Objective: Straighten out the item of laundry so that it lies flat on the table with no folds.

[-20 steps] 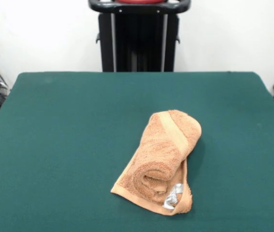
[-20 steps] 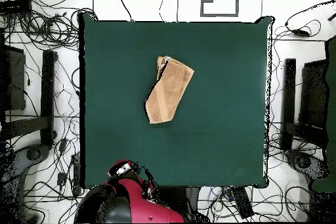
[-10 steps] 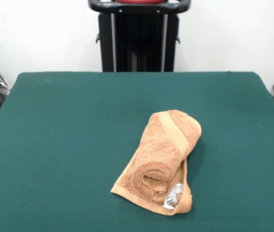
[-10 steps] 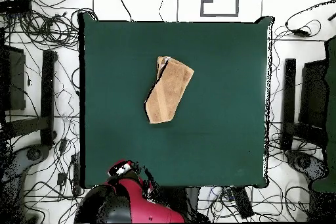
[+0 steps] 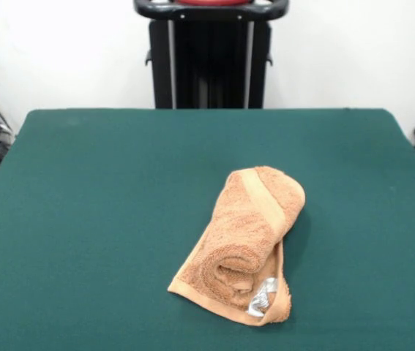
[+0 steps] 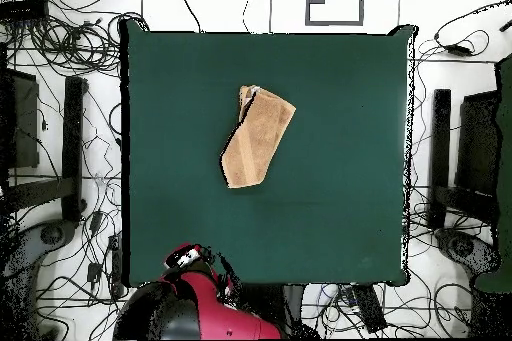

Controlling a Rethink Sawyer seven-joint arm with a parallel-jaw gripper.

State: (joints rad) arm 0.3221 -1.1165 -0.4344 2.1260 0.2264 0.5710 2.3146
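An orange-tan towel (image 5: 245, 241) lies folded and loosely rolled on the green table (image 5: 105, 205), a little right of centre in the front view. Its rolled end with a grey-white label (image 5: 263, 296) faces the camera. A woven band crosses its far end. In the overhead view the towel (image 6: 256, 137) is a slanted oblong near the table's middle. The red arm (image 6: 195, 307) is drawn back beyond the table's edge at the bottom left of the overhead view. I cannot make out the gripper in either view.
The black pedestal (image 5: 211, 58) stands at the table's far side. Cables and black stands (image 6: 60, 147) surround the table on the floor. The towel lies well away from every table edge.
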